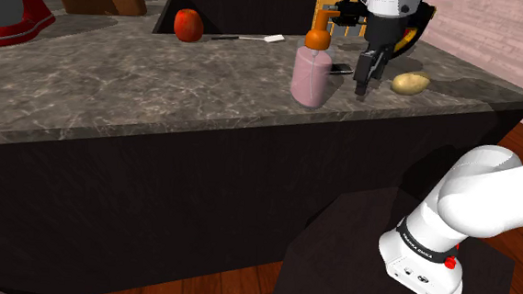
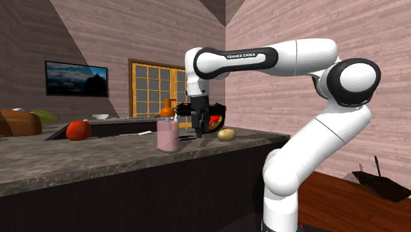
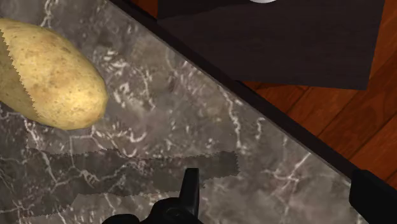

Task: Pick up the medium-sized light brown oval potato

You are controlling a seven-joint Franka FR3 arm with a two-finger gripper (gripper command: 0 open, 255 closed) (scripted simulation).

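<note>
The light brown oval potato lies on the dark marbled counter near its front corner, also seen as potato and potato. My black gripper hangs low over the counter, between the potato and a pink soap bottle. In the shoulder view it is a short way to the potato's left. In the wrist view the gripper is open, its fingers well apart over bare counter, with the potato off to one side and untouched.
The pink bottle with an orange pump stands close beside the gripper. A red apple and a spatula lie by the sink. The counter edge runs near the fingers, with wood floor below.
</note>
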